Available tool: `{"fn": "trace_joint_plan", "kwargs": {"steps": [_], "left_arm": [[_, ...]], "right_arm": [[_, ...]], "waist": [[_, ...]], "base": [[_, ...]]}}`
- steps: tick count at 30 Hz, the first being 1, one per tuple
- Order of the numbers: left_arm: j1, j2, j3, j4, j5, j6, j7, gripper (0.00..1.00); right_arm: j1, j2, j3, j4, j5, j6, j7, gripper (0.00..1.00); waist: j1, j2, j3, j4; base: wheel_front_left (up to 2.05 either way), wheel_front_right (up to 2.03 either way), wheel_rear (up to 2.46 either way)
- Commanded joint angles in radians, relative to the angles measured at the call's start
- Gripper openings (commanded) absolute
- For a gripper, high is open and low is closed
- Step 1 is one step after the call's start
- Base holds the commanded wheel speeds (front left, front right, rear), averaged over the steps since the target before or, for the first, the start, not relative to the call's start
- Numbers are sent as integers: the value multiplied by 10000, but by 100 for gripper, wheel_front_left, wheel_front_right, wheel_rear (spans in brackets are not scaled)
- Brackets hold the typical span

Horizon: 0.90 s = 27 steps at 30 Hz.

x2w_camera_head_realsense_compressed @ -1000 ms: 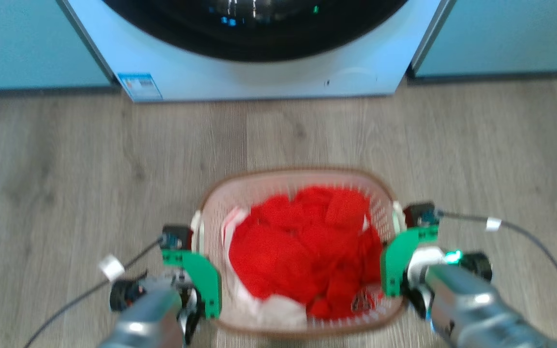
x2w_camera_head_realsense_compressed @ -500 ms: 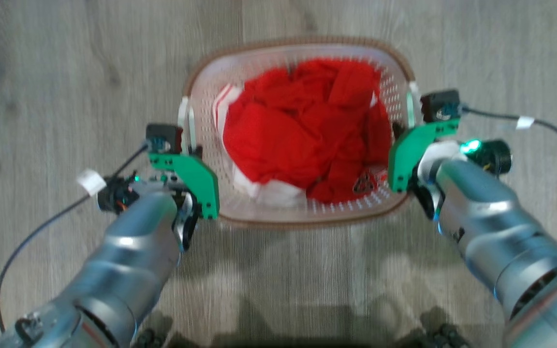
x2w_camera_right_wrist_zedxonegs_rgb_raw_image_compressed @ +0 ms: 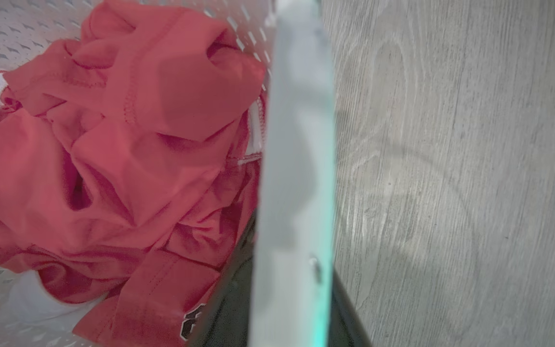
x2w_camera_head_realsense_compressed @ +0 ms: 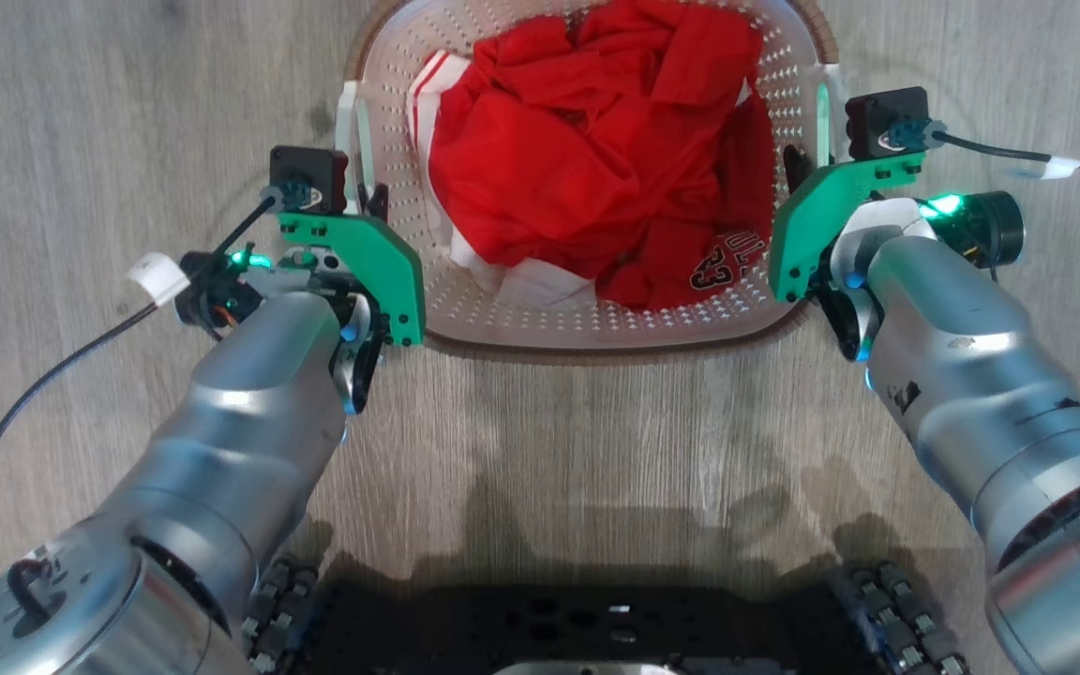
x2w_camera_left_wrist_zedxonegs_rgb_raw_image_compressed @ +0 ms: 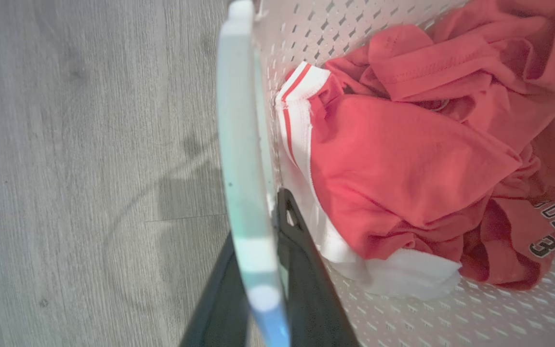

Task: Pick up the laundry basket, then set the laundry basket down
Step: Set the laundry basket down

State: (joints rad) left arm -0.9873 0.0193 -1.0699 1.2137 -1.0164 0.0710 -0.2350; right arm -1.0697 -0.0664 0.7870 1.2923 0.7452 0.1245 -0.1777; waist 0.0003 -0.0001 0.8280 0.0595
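The laundry basket, white and perforated with a brown rim, sits at the top middle of the head view and holds crumpled red clothes. My left gripper is shut on the basket's left white handle. In the left wrist view the handle runs between the dark fingers. My right gripper is shut on the right handle, which the right wrist view shows as a pale band between that gripper's fingers. I cannot tell whether the basket is off the floor.
Grey wood-look floor surrounds the basket. My dark wheeled base lies along the bottom edge, close behind the basket. Black cables trail from the left wrist and the right wrist.
The head camera has tilted down: the washing machine has left the picture and the basket now shows higher and larger. Both grippers have stayed on the handles.
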Motion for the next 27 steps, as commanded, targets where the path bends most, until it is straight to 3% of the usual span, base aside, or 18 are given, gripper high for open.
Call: {"fn": "trace_joint_plan", "kwargs": {"steps": [1, 17, 27], "left_arm": [[-294, 309, 0, -28, 27, 99, -216, 0], [-640, 309, -255, -22, 108, 136, -264, 0], [-634, 309, -391, -104, 35, 173, -266, 0]], "right_arm": [[476, 97, 185, -17, -358, 62, -85, 0], [476, 157, -1169, -16, -1690, 62, -139, 0], [518, 160, -1457, -16, -1954, 62, -211, 0]], "waist": [[-3, 1, 199, 4], [-3, 1, 913, -96], [-3, 1, 1059, -10]], "base": [[0, 0, 0], [0, 0, 0], [0, 0, 0]]}}
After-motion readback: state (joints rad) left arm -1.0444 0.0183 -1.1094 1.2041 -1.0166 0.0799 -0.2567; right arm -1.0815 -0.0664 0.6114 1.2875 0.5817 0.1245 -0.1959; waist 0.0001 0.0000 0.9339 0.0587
